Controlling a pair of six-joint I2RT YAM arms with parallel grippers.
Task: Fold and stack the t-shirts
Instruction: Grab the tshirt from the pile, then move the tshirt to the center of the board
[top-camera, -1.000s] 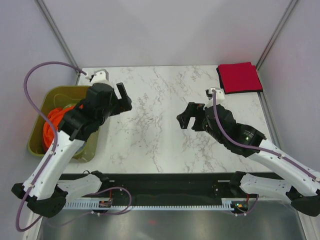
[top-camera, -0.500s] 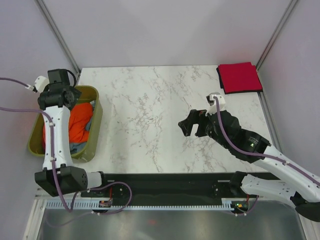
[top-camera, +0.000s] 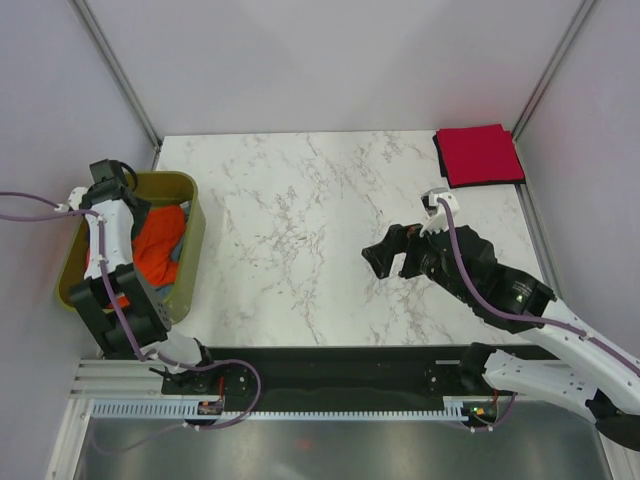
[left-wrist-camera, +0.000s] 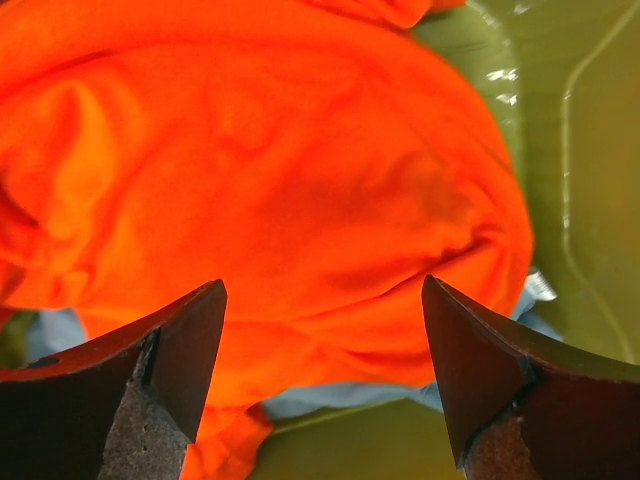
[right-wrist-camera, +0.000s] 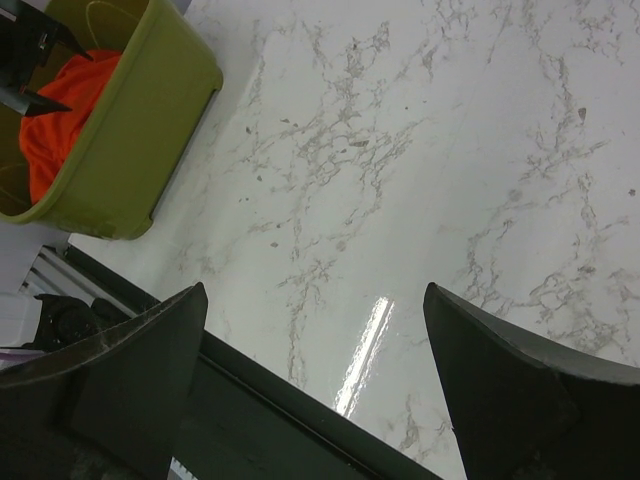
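Left gripper (left-wrist-camera: 322, 300) here, fingers spread wide but closing and nothing between them, and I'm looking straight down my fingertips into the tub (left-wrist-camera: 590, 200). The orange shirt (left-wrist-camera: 250, 170) lies dead ahead of me, just beyond the tips, a crumpled mound that fills almost everything I see. It has no clean long axis that I can make out; it's bunched, and the heap runs across my fingers wider than the gap between them, spilling past the finger on one side more than the other. Under its near edge a strip of grey-blue shirt (left-wrist-camera: 340, 398) peeks out, close to my fingertips. I can't tell whether I'm touching cloth yet. My right gripper (right-wrist-camera: 315, 300) is also wide apart and empty, out over the bare table (right-wrist-camera: 400, 150), with the tub well off beyond one fingertip. So the left side is plainly the nearer one for this pick. A folded red shirt (top-camera: 478, 155) sits flat at the table's far corner, well beyond the right fingers.
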